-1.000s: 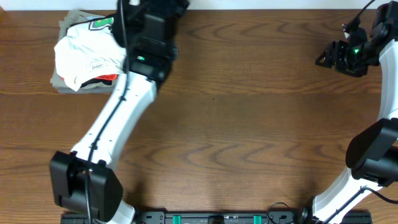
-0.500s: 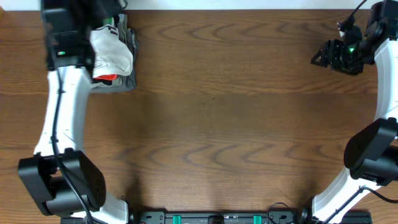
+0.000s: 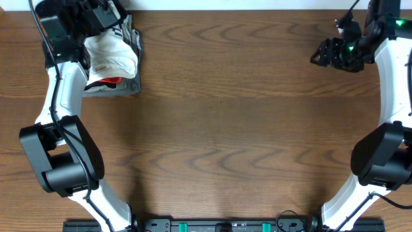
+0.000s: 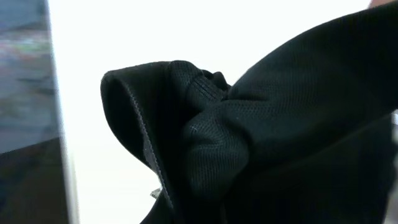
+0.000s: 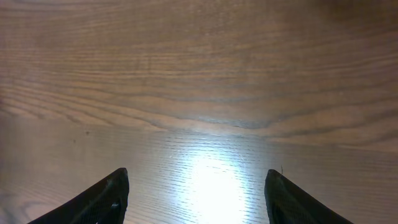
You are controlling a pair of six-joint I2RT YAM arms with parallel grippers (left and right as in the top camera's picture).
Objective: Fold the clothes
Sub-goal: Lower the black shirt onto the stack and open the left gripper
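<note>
1. Left gripper (image 3: 106,16): I read the fingers as drawn together on a bunched fold of the black shirt (image 4: 261,124). The cloth fills my wrist view and hides the fingers themselves. The shirt is gathered at these fingers against a white background, apparently at the far edge of the table (image 3: 225,129). None of it is spread on the wood.
2. Just beside these fingers, on the table side, a white garment (image 3: 112,55) with red print lies on a grey garment (image 3: 125,87). I cannot tell whether the fingers brush them.
3. Right gripper (image 5: 196,180): its fingers (image 5: 106,199) stand apart, with only bare wood between and ahead of them. It is well apart from the shirt.
4. Step in hand, as I judge it: putting away; the shirt is being brought onto the clothes pile. The next move calls for me to release the bunch onto the white and grey garments. The right fingers should stay clear, and the shirt can be left on the pile.
5. Count: one black shirt, one white garment, one grey garment that I can make out, and two grippers.
</note>
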